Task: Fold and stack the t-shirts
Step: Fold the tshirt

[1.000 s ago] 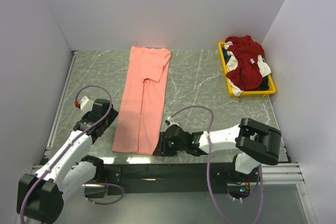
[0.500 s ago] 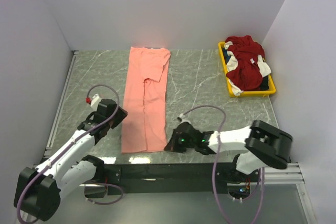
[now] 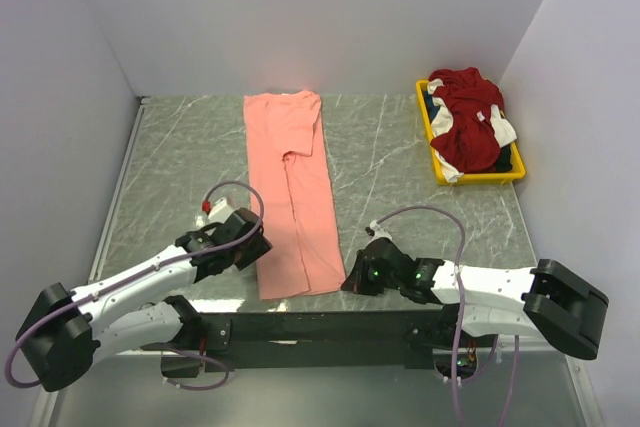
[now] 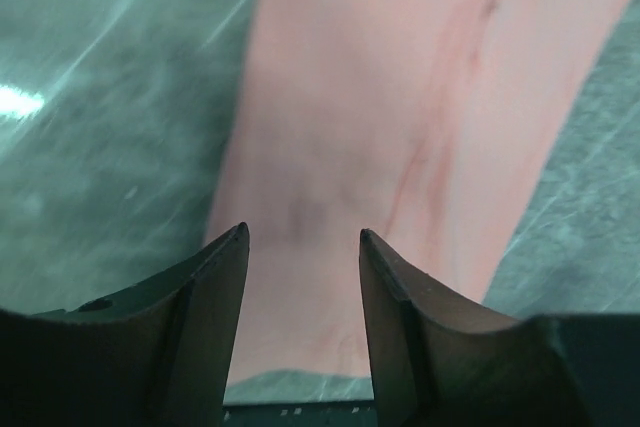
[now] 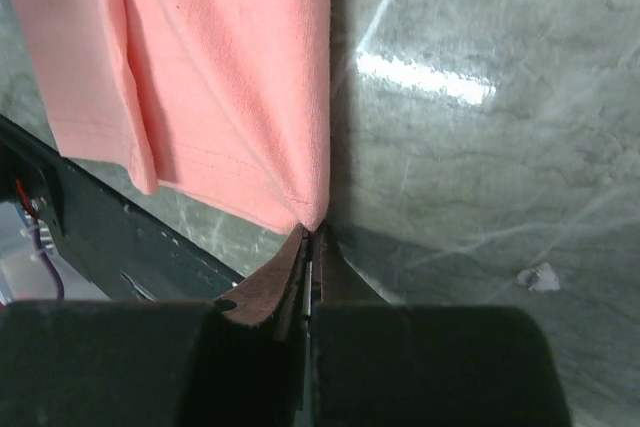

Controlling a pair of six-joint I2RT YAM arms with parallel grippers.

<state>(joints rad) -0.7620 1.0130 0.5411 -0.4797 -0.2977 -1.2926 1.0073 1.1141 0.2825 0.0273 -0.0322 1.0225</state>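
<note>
The salmon-pink t-shirt lies folded into a long narrow strip on the table, its near end slanting right. My right gripper is shut on the strip's near right corner, low at the table; the right wrist view shows the jaws pinching the shirt at that corner. My left gripper is open, its fingers straddling the strip's near left part without holding it; it shows in the left wrist view. The dark red and white shirt is heaped on dark cloth.
The yellow tray holding the heap stands at the back right by the wall. White walls close the left, back and right sides. A black rail runs along the table's near edge, just below the shirt's end.
Both grippers have moved right along the near edge. The pink shirt's near end has swung right with them, so the strip now slants right.
</note>
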